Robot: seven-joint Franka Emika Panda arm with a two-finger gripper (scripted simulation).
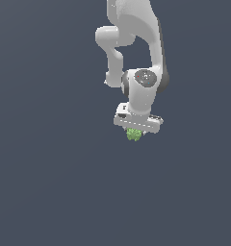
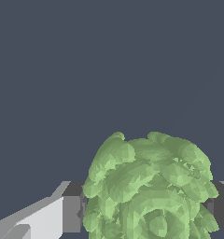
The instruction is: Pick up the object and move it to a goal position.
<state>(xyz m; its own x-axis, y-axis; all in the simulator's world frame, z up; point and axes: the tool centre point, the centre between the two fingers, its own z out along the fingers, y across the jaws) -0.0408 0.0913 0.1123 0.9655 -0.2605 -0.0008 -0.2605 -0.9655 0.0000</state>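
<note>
The object [image 1: 134, 135] is a small light-green lumpy blob. It sticks out just under the white hand of my gripper [image 1: 135, 132] in the exterior view. In the wrist view the object [image 2: 146, 186] fills the gap between the two fingers, and both fingers press against its sides. The gripper is shut on the object. The fingertips are mostly hidden by the blob and by the hand. I cannot tell how high the object is above the floor.
The white arm [image 1: 136, 43] reaches down from the top of the exterior view. Around it is only a plain dark blue-grey surface [image 1: 50, 182] with no other objects and no visible goal marker.
</note>
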